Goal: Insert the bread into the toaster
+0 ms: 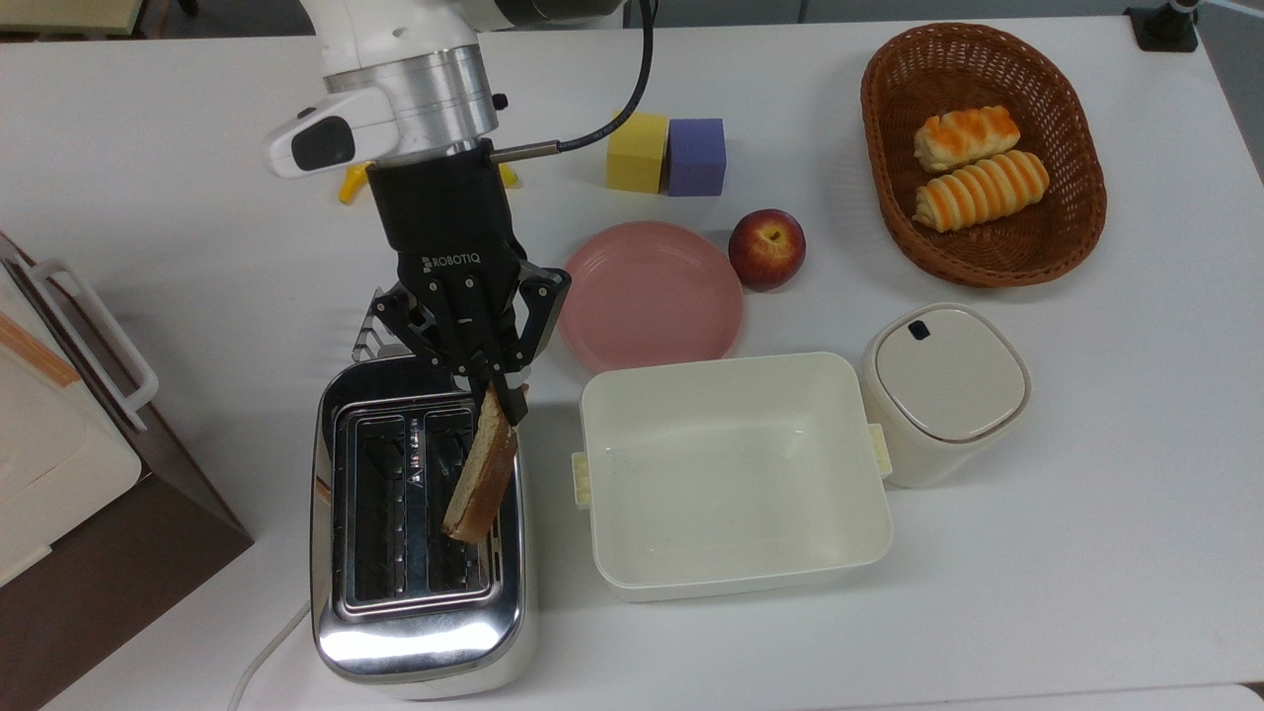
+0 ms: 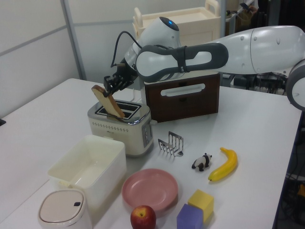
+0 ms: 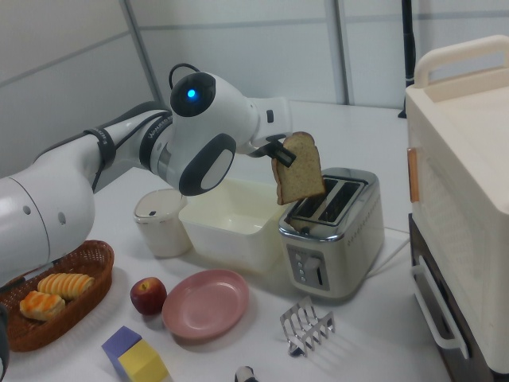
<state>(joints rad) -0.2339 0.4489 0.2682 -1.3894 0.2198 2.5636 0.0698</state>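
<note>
My gripper (image 1: 500, 399) is shut on the top edge of the bread (image 1: 481, 479), a brown slice with a darker crust. The slice hangs tilted over the chrome toaster (image 1: 415, 642), its lower end above the slot on the top view's right, nearest the cream tub. In the left view the bread (image 2: 108, 101) leans from the gripper (image 2: 110, 90) down toward the toaster (image 2: 121, 131). The right view has the bread (image 3: 300, 169) held broadside just above the toaster (image 3: 334, 239), its lower edge about level with the slot mouths. Both slots look dark and hold nothing.
A cream tub (image 1: 736, 474) stands right beside the toaster, then a lidded canister (image 1: 943, 390). Behind are a pink plate (image 1: 647, 296), an apple (image 1: 766, 247), two foam cubes (image 1: 667, 153) and a basket (image 1: 1081, 212) of rolls. A toast rack (image 2: 171, 143) and a brown cabinet (image 1: 89, 553) flank the toaster.
</note>
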